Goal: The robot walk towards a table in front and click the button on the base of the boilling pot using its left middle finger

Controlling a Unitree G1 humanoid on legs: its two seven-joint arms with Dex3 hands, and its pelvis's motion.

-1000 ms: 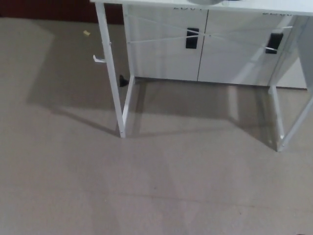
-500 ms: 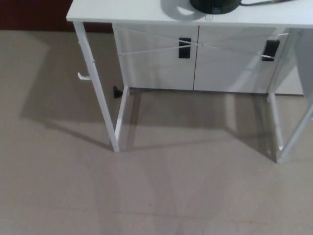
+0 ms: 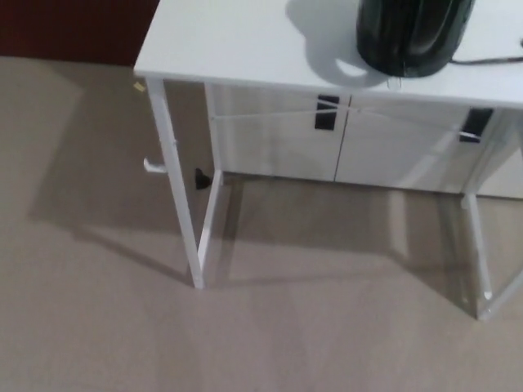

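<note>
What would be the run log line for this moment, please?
phase: approach | boiling pot on white table, near front edge | button: not discernible | cord leads right | hands: not in view

View has shifted: camera now closer, so table (image 3: 237,45) top and pot (image 3: 413,34) fill more of the frame. No hand in view.

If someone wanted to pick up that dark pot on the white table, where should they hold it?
The lower part of the handle shows here, on the side of the pot facing the camera, near the front edge of the table. Probably by that handle, coming from the front, away from the cord trailing off to its right.
</note>
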